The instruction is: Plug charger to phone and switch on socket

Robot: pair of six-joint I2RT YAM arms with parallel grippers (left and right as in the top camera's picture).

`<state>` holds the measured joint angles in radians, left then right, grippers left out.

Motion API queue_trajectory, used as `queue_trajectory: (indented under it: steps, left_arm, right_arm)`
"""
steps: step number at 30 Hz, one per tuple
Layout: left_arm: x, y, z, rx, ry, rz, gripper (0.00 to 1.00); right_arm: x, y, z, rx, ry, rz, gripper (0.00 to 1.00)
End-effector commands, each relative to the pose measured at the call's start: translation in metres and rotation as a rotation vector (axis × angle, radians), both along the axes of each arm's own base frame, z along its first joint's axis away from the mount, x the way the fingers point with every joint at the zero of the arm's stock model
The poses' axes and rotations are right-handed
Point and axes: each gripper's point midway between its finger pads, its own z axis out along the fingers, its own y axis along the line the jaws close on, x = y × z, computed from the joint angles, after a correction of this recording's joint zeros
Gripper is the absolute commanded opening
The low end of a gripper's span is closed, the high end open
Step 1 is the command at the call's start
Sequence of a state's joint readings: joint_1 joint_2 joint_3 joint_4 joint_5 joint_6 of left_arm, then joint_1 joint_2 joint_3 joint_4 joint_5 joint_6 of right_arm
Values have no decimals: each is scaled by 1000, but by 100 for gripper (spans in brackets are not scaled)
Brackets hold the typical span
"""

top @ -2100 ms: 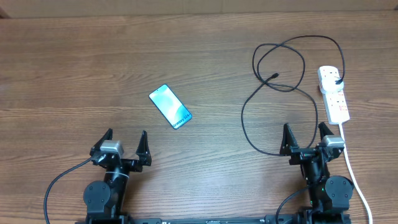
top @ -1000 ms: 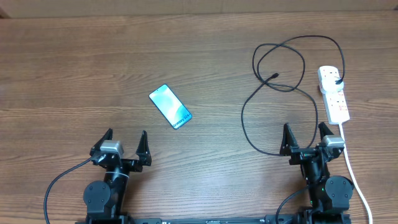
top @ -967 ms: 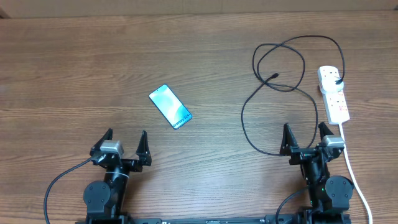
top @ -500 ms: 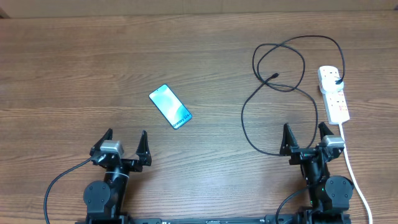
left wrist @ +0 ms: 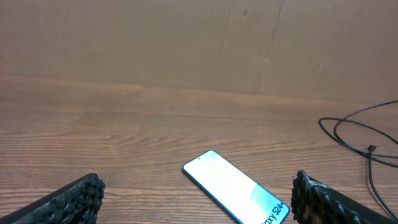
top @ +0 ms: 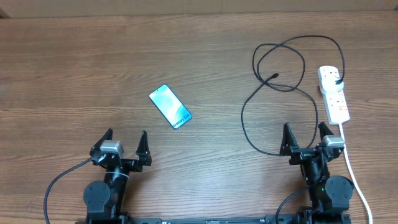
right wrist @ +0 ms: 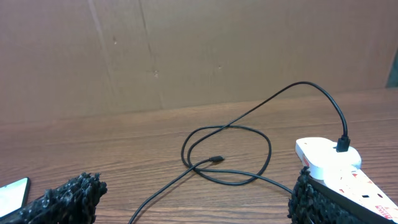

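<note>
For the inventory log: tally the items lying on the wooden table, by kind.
Slim cyan-screened smartphone: 1
Long thin black charger cable: 1
White oblong power strip with thick white cord: 1
Total: 3

The left gripper (top: 126,134) points forward, fingers spread wide and empty; the right gripper (top: 304,127) does likewise. Both sit low; the left arm (top: 101,194) and right arm (top: 331,188) are folded behind them.

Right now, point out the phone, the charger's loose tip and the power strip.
phone (top: 170,106), overhead view, middle of the screen.
charger tip (top: 275,76), overhead view, the small connector end.
power strip (top: 336,99), overhead view, middle of its white body.
</note>
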<state>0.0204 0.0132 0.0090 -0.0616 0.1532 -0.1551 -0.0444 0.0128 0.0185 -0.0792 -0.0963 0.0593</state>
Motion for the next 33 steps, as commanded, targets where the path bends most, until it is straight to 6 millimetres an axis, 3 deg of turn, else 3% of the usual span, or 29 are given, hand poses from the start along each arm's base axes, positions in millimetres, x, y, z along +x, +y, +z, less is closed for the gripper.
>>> queue_trajectory:
  steps: [1, 24, 33]
  left_arm:
    - [0, 3, -1, -2, -2, 13, 99]
    - [0, 0, 1, -7, -7, -4, 100]
    - [-2, 3, 29, -4, -81, 15, 99]
  right_arm:
    - [0, -2, -2, -5, -4, -8, 100]
    - [0, -2, -2, -5, -4, -8, 100]
    - [0, -2, -2, -5, -3, -8, 100]
